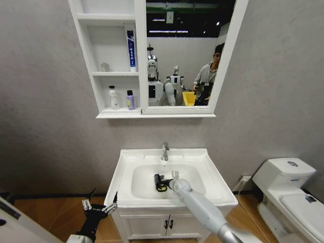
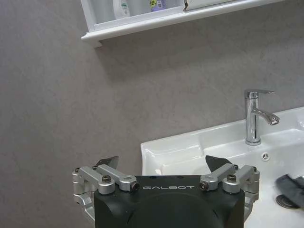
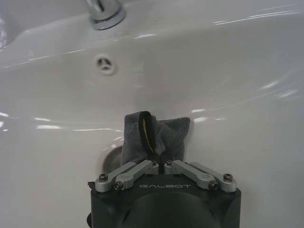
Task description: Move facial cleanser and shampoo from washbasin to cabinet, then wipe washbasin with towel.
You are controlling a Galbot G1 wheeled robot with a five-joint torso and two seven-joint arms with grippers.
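Right hand (image 3: pixel 160 164) clamping towel (image 3: pixel 154 135) — in washbasin (image 1: pixel 126 164)

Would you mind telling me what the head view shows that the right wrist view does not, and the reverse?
Only the head view takes in the cabinet with bottles on its lower shelf, the mirror, the toilet and the open left gripper hanging beside the washbasin's front left corner. Only the right wrist view shows up close the towel's yellow-green edge, the overflow hole and the drain rim. Both show the washbasin, the tap and the right gripper shut on the towel inside the bowl.
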